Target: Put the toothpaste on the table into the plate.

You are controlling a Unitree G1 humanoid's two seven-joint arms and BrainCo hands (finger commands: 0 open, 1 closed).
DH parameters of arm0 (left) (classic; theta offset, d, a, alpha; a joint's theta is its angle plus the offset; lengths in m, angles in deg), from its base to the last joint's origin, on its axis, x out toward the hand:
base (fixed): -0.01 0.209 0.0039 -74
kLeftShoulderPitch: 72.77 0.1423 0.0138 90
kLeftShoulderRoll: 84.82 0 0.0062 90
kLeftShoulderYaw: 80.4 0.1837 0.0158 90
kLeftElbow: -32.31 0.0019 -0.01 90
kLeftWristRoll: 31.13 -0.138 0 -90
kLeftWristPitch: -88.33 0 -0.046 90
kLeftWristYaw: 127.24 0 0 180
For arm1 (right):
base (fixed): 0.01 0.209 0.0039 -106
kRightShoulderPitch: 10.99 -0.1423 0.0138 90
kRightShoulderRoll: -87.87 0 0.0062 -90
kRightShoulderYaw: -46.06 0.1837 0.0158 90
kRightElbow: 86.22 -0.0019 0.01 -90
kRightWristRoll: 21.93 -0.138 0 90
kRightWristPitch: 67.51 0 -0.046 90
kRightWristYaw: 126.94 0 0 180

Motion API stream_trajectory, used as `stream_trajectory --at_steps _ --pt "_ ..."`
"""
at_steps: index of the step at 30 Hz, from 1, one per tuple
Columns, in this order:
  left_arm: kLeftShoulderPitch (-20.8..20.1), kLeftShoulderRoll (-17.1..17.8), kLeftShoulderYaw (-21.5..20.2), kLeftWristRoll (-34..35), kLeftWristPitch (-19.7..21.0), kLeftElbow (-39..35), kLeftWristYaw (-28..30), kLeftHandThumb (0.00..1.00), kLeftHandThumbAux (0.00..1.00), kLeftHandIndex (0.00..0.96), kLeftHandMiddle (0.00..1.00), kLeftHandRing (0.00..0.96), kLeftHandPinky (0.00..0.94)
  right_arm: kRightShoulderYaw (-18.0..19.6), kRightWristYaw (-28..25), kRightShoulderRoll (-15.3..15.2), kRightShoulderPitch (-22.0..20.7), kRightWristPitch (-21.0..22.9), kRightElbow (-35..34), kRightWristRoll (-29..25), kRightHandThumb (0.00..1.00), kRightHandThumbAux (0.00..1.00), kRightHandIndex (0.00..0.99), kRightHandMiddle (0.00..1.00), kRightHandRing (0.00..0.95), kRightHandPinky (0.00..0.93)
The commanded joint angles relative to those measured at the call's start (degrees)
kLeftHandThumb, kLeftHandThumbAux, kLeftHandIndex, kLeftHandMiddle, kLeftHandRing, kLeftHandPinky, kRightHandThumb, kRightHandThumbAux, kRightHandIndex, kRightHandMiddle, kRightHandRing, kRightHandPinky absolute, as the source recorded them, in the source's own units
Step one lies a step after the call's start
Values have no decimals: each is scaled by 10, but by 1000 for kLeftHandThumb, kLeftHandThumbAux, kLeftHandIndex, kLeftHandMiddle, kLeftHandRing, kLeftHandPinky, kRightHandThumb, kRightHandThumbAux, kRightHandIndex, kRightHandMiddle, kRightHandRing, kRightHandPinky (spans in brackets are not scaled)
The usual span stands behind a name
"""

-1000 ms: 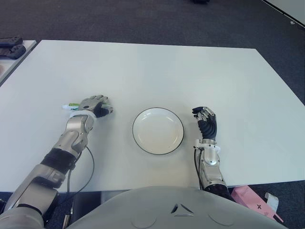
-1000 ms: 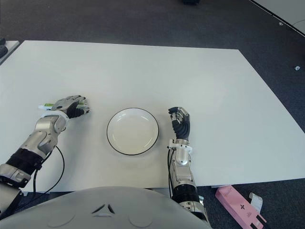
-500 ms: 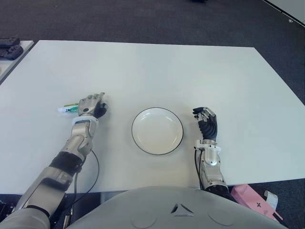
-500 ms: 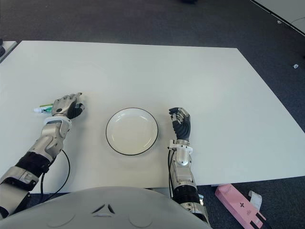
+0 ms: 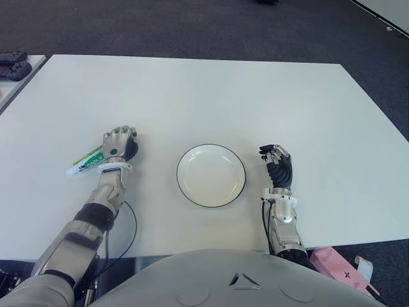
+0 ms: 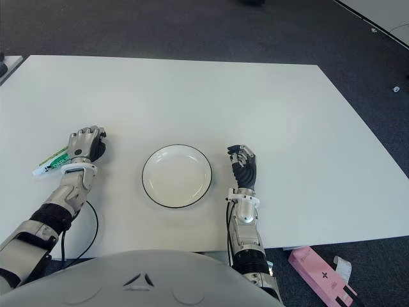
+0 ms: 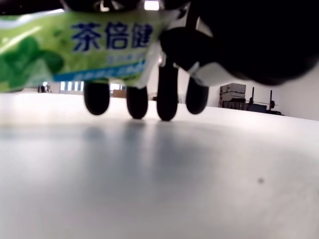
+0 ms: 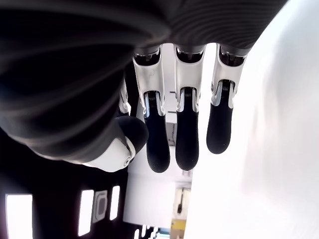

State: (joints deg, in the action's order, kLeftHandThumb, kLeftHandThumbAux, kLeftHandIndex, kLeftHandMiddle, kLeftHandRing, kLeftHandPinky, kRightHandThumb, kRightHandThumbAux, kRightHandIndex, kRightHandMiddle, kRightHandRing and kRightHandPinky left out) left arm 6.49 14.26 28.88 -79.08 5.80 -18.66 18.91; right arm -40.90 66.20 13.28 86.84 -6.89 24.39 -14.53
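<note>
The left robot hand (image 5: 119,142) is gripping the toothpaste (image 5: 85,161) to the left of the plate (image 5: 211,175), just above the worktop (image 5: 211,96). Carrying it rightward over the plate comes next. The right robot hand (image 5: 277,167), right of the plate, is idling with fingers relaxed, empty.

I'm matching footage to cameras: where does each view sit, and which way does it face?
Left eye: head, looking down at the table; both arms, left hand gripping the toothpaste, plate.
Right eye: beside it, same scene; right hand right of the plate.
Left wrist: under the left hand, toothpaste label close.
Right wrist: behind the right hand's empty fingers.
The eyes share everything.
</note>
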Motion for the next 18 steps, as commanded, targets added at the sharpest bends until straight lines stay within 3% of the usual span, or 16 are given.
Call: stream_trajectory --at_steps 1,11,14,18 --pt "14 -1 22 -11 -11 40 -35 995 650 362 428 480 512 3 0 -2 11 19 7 2 711 731 426 453 429 426" --pt "-4 10 51 -27 -18 85 -89 1000 656 370 480 547 524 4 0 -5 12 26 6 4 709 732 424 449 430 423" --pt "-6 15 58 -26 -17 86 -90 969 651 382 500 565 725 5 1 -5 12 27 6 4 710 732 425 453 433 431" --pt "-8 17 62 -23 -10 87 -77 956 649 383 509 563 817 5 1 -5 11 27 7 3 710 732 425 454 433 428"
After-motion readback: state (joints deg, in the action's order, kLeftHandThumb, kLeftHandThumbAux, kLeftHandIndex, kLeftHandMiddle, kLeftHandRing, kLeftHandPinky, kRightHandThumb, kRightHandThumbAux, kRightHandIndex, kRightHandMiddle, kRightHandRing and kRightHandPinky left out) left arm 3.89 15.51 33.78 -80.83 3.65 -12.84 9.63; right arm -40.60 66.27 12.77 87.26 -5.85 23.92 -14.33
